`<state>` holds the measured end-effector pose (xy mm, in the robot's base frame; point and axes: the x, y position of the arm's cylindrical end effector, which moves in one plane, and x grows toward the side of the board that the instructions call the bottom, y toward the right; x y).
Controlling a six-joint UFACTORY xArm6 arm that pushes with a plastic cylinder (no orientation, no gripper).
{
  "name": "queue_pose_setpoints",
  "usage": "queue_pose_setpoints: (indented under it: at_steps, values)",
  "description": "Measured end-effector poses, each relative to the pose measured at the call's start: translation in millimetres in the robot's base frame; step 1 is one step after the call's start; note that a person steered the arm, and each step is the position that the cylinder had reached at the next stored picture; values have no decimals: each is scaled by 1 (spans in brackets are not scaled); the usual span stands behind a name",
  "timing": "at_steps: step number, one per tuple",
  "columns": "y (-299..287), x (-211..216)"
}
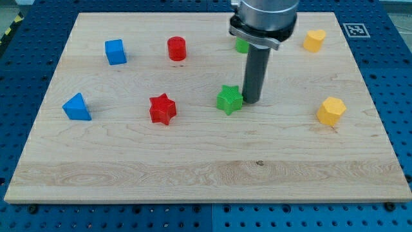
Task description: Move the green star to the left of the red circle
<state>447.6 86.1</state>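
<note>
A robotics laboratory test bench: a pale wooden board (206,161) rests on a blue perforated desk (393,77) whose regular grid of mounting holes is typical of lab fixtures. Up and to the right of my tip (250,102), a black-and-white fiducial marker (353,29) sits at the board's far corner. Far to the left of the end effector, yellow-and-black hazard tape (9,26) marks the edge of the view's top left. Small moulded plastic blocks, among them a green star (229,100) just left of the end effector, lie scattered like trial pieces.
</note>
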Motion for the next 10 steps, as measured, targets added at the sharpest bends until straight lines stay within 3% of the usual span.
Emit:
queue_pose_setpoints:
  at_steps: [3,5,6,7,8,10]
  values:
    - [-15,29]
    - [-124,-32]
    - [-117,-33]
    - [-63,-19]
    - [-37,-34]
    - [-122,-52]
